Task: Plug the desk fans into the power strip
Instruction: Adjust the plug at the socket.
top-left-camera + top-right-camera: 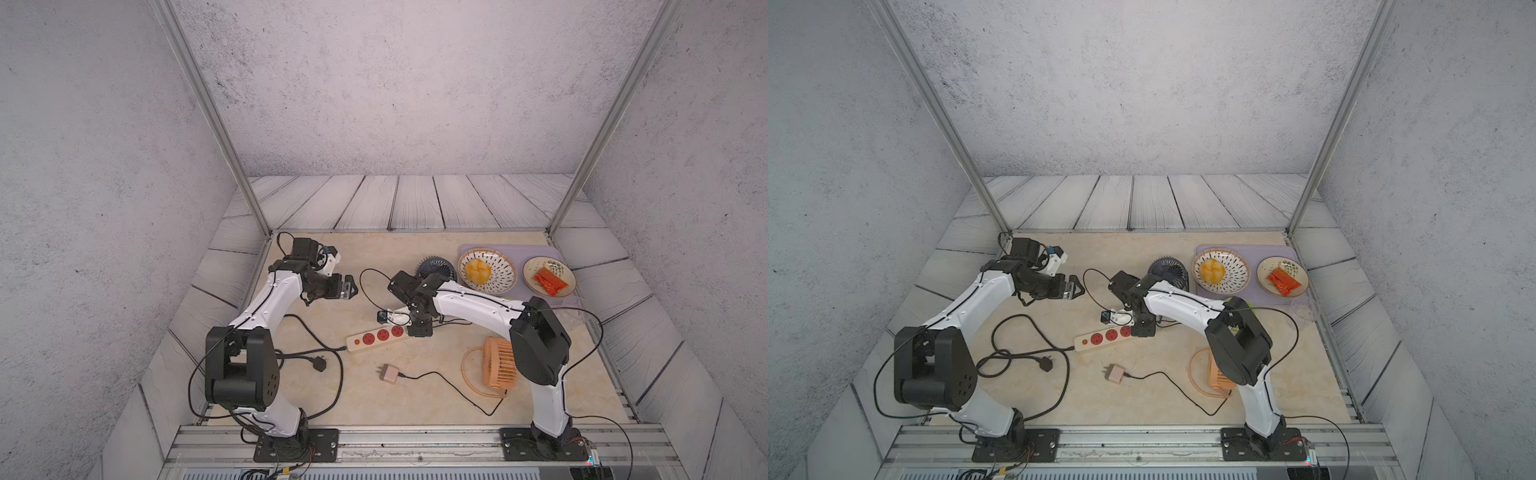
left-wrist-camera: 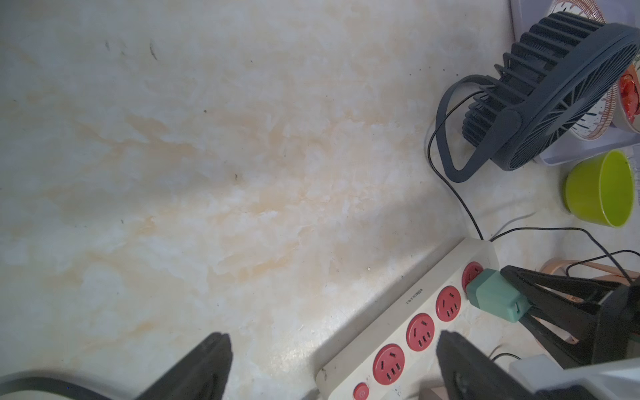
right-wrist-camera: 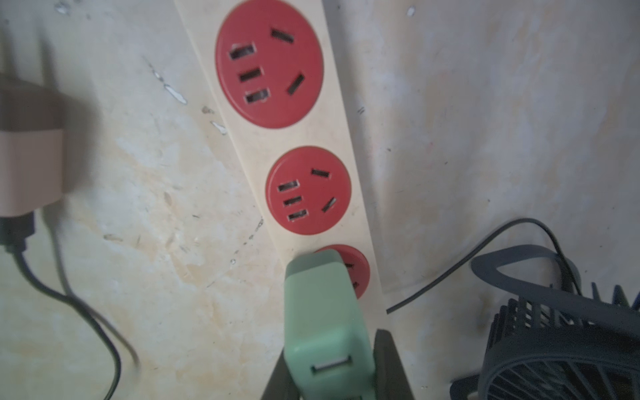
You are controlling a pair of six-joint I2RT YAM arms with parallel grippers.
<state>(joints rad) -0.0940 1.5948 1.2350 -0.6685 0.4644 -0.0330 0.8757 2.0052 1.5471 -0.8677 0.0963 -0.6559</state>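
The cream power strip (image 1: 376,338) (image 1: 1104,337) lies slantwise mid-table, its red sockets facing up. My right gripper (image 1: 419,328) (image 3: 332,370) is shut on a green adapter plug (image 3: 322,311) (image 2: 495,294), one finger on each side. The plug's front end sits tilted against the strip's end socket, and its prongs are hidden. The dark blue desk fan (image 1: 436,268) (image 2: 540,100) stands just behind my right wrist, and its thin black cord runs past the strip's end. My left gripper (image 1: 351,289) (image 2: 332,337) hovers open to the left of the strip with nothing between its fingers.
A pink adapter (image 1: 390,372) with a black cord lies in front of the strip. An orange fan (image 1: 498,365) lies beside my right arm. Two plates (image 1: 487,270) (image 1: 548,281) sit on a lavender tray at the back right, near a green cup (image 2: 602,188). The strip's black plug (image 1: 320,365) lies front left.
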